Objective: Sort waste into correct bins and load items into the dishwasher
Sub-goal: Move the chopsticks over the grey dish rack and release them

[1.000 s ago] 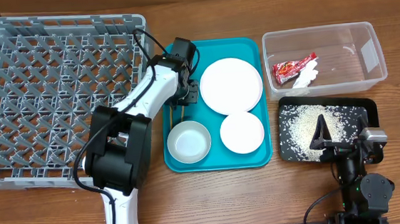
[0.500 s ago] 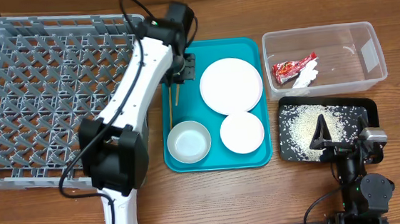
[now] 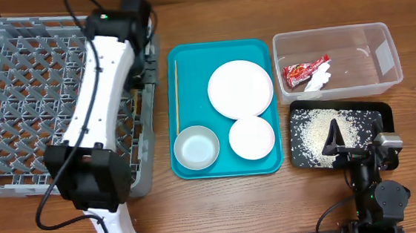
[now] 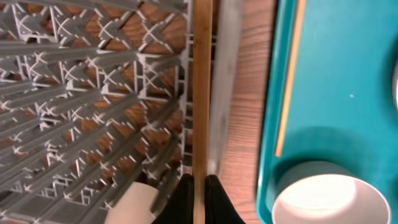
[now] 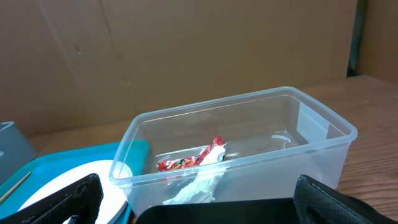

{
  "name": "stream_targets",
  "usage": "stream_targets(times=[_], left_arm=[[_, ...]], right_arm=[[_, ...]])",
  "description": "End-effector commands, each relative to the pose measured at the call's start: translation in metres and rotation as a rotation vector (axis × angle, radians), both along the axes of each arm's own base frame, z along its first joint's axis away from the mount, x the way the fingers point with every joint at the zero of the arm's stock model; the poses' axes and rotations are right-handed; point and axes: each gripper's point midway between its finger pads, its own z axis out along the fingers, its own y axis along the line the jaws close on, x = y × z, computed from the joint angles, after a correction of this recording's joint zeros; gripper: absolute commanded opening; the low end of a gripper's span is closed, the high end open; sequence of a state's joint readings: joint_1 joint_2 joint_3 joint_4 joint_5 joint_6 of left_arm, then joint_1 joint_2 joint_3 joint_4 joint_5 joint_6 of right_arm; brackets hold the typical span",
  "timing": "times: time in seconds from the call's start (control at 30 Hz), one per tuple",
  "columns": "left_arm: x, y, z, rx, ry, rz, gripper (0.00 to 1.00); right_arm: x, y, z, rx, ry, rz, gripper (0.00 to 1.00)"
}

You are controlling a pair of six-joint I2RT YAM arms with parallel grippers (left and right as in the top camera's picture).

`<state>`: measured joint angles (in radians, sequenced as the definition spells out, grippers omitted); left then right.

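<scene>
My left gripper (image 4: 200, 200) is shut on a thin wooden chopstick (image 4: 201, 93), which hangs over the right wall of the grey dishwasher rack (image 4: 93, 93). From overhead the left gripper (image 3: 145, 71) sits at that rack's (image 3: 28, 93) right edge. A second chopstick (image 3: 176, 85) lies on the teal tray (image 3: 227, 167) beside the white plate (image 3: 240, 89) and two bowls (image 3: 251, 137) (image 3: 195, 148). The clear tub (image 3: 372, 81) holds the red wrapper (image 3: 305, 69) and white paper scrap (image 3: 318, 80). Rice grains (image 3: 317, 130) lie in the black tray (image 3: 382, 110). My right gripper (image 3: 356, 136) stands open over it, holding nothing.
The left arm stretches across the rack's right half and hides part of it. A pale rounded thing (image 4: 134, 202) shows inside the rack near my left fingers. Bare wooden table (image 3: 230, 204) runs along the front, and a brown wall (image 5: 186, 50) stands behind the tub (image 5: 249, 124).
My left gripper has lifted one chopstick off the teal tray and carried it left and back to the rack's right edge. The right arm has not moved.
</scene>
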<state>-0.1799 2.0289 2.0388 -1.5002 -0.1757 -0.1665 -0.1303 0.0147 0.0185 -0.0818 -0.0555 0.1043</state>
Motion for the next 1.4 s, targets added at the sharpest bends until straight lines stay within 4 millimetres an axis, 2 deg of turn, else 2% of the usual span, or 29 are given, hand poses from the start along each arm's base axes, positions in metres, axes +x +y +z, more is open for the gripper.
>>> stream_targets(times=[0.0, 0.07, 0.23, 0.33, 0.53, 0.7, 0.83, 0.9, 1.0, 1.03, 1.13, 1.23, 1.37], left_arm=[[-0.005, 0.012, -0.008, -0.019, 0.035, -0.032, 0.04], [-0.001, 0.017, -0.014, -0.038, 0.034, -0.044, 0.04], [0.002, 0.005, -0.042, -0.123, 0.054, -0.187, 0.05], [-0.002, 0.001, -0.060, -0.125, 0.073, -0.182, 0.04], [-0.003, 0.004, -0.066, -0.129, 0.060, -0.003, 0.05], [-0.006, 0.003, -0.066, -0.136, 0.066, 0.054, 0.05], [-0.008, 0.002, -0.060, -0.145, 0.068, 0.049, 0.21], [-0.004, -0.001, -0.050, -0.160, 0.043, 0.002, 0.26], [0.002, -0.003, -0.024, -0.170, -0.032, -0.029, 0.32], [0.005, -0.008, -0.003, -0.201, -0.089, -0.053, 0.38], [0.002, -0.036, 0.022, -0.345, -0.142, -0.156, 0.45], [-0.005, -0.056, 0.025, -0.402, -0.126, -0.200, 0.47], [-0.012, -0.074, 0.000, -0.351, -0.063, -0.200, 0.48]], right_arm=[[0.000, -0.001, -0.001, -0.002, -0.007, -0.005, 1.00], [0.000, -0.001, -0.001, -0.002, -0.007, -0.005, 1.00], [0.000, -0.001, -0.001, -0.002, -0.007, -0.005, 1.00], [0.000, -0.001, -0.001, -0.002, -0.007, -0.005, 1.00], [0.000, -0.001, -0.001, -0.002, -0.007, -0.005, 1.00], [0.000, -0.001, -0.001, -0.002, -0.007, -0.005, 1.00], [0.000, -0.001, -0.001, -0.002, -0.007, -0.005, 1.00], [0.000, -0.001, -0.001, -0.002, -0.007, -0.005, 1.00], [0.000, -0.001, -0.001, -0.002, -0.006, -0.005, 1.00], [0.000, -0.001, -0.001, -0.002, -0.006, -0.005, 1.00], [0.000, -0.001, -0.001, -0.002, -0.006, -0.005, 1.00], [0.000, -0.001, -0.001, -0.002, -0.006, -0.005, 1.00], [0.000, -0.001, -0.001, -0.002, -0.007, -0.005, 1.00]])
